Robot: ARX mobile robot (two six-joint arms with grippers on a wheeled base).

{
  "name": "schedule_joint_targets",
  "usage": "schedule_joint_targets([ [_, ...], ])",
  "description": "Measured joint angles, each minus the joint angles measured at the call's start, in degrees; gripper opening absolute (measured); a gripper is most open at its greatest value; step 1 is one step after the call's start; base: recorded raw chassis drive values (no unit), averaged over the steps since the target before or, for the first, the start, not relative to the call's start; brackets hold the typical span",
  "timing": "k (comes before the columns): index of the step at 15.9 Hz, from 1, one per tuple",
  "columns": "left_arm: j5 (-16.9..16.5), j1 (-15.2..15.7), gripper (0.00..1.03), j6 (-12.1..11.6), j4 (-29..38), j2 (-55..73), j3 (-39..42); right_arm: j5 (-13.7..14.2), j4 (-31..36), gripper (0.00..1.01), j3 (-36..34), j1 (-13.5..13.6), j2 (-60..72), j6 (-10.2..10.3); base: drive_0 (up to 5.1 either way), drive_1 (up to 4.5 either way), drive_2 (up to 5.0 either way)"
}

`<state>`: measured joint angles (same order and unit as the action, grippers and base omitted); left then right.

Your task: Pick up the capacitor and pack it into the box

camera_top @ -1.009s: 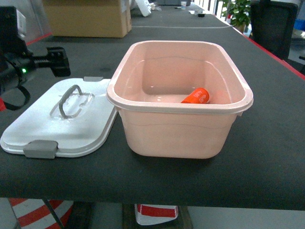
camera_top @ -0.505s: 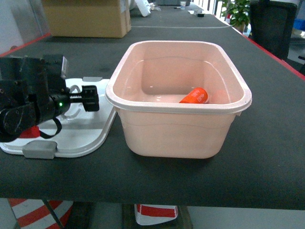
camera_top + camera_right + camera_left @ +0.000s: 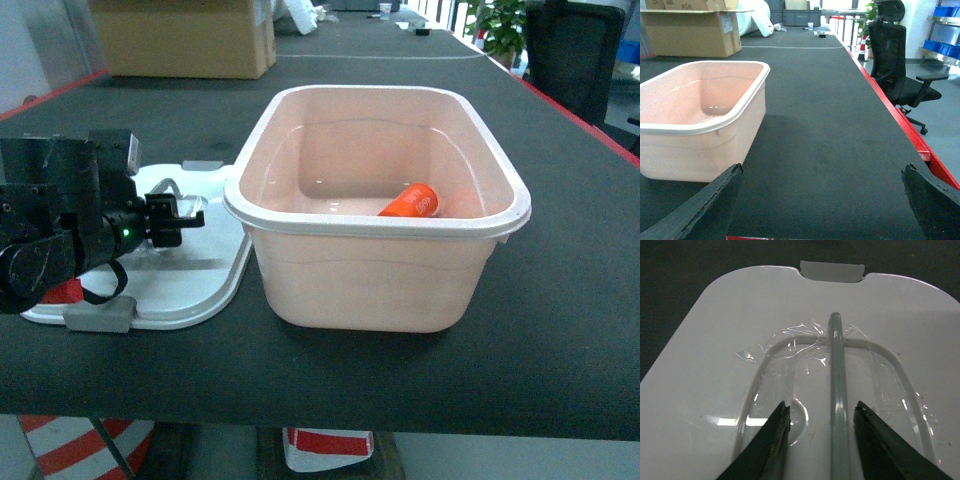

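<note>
**Capacitor in box, left gripper over lid handle**

Head view: capacitor lying tilted on the floor of the open box, toward the right near wall. Lid flat on the black table, just left of the box, its right edge touching or nearly touching the box wall. Left gripper low over the lid's middle, pointing right toward the box. Grey latch at the lid's near edge. Brown carton far back on the table; plant at top right. Right gripper not seen here.

Left wrist view: left gripper partly closed, fingers either side of the grey handle, which stands upright on the lid. Neither finger clearly touching the handle. Clear tape crinkled around the handle's base. Second latch at the lid's far edge.

Right wrist view: right gripper wide open, grasping nothing, both fingertips at the bottom corners above bare table. Box at left, capacitor hidden by its wall. Office chair beside the table's red edge; carton beyond.
</note>
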<state>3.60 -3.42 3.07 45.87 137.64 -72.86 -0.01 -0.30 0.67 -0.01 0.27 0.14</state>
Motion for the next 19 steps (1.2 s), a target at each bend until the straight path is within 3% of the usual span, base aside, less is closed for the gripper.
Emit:
schedule_joint_targets([
  [3,-0.2,-0.2,0.07,0.0,0.1,0.0,0.0,0.0,0.0,0.98,0.0,0.0,0.0,0.0,0.0,0.0,0.0],
  [4,0.1,-0.3,0.02,0.0,0.2,0.0,0.0,0.0,0.0,0.98,0.0,0.0,0.0,0.0,0.0,0.0,0.0],
  [8,1.3,-0.3,0.02,-0.3,1.0,0.0,0.0,0.0,0.0,0.98,0.0,0.0,0.0,0.0,0.0,0.0,0.0],
  [9,2.9,0.8,0.02,-0.6,-0.4,-1.9,0.3,0.0,0.0,0.98,0.0,0.0,0.0,0.0,0.0,0.0,0.0],
  [12,3.5,2.6,0.02,-0.7,-4.4,-7.5,-0.4,0.0,0.0,0.98,0.0,0.0,0.0,0.0,0.0,0.0,0.0],
  [15,3.7,4.3,0.02,-1.7,-10.6,-13.7,-6.4,0.0,0.0,0.98,0.0,0.0,0.0,0.0,0.0,0.0,0.0],
  [17,3.9,2.7,0.02,-1.7,-15.8,-16.1,-9.3,0.0,0.0,0.98,0.0,0.0,0.0,0.0,0.0,0.0,0.0],
  [19,5.2,-1.0,0.02,-0.4,-18.5,-16.6,-12.0,0.0,0.0,0.98,0.0,0.0,0.0,0.0,0.0,0.0,0.0],
])
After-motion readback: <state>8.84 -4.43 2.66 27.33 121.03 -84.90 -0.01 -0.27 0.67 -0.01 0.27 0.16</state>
